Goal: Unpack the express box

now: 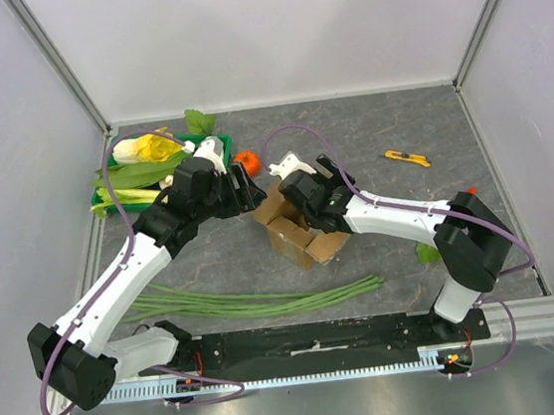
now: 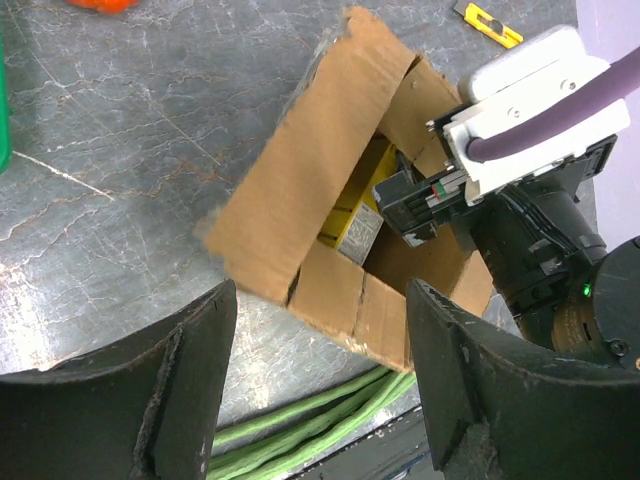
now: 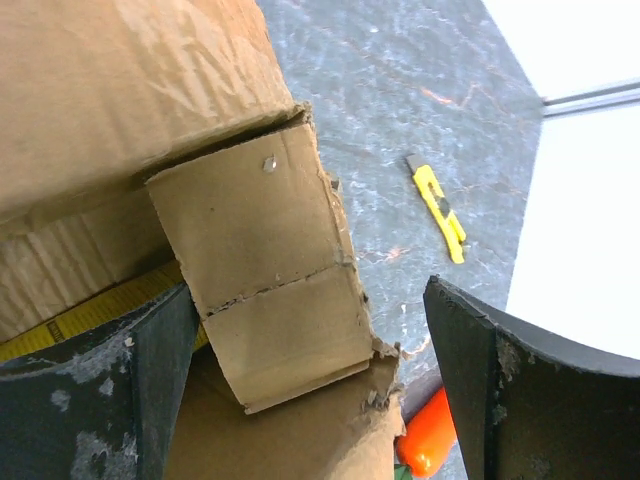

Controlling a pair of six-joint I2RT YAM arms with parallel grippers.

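Between the wide-spread fingers of the right gripper [image 3: 312,390], a short inner flap of the small brown corrugated cardboard express box [image 3: 250,220] is seen. A clear gap is left on one side of it, so nothing is clamped. From the left wrist view, this gripper is shown reaching into the box's open top, right beside a slim yellow carton [image 2: 355,215] lying inside. Beyond the right gripper, a yellow utility knife [image 3: 438,205] is seen flat on the grey stone-patterned table [image 3: 420,70], well apart from the box. A rounded orange object [image 3: 430,445] is glimpsed just under the gripper's fingers.

The left gripper [image 2: 320,395] is held above the box, facing the right gripper across it. Its jaws are likewise parted wide, with nothing held between them. Directly below it the box is found with not all flaps folded outward, the largest one tilted up on the far side. Nearer the arm bases, a bundle of long green beans [image 2: 300,430] is laid across the table, close to the box's near corner.
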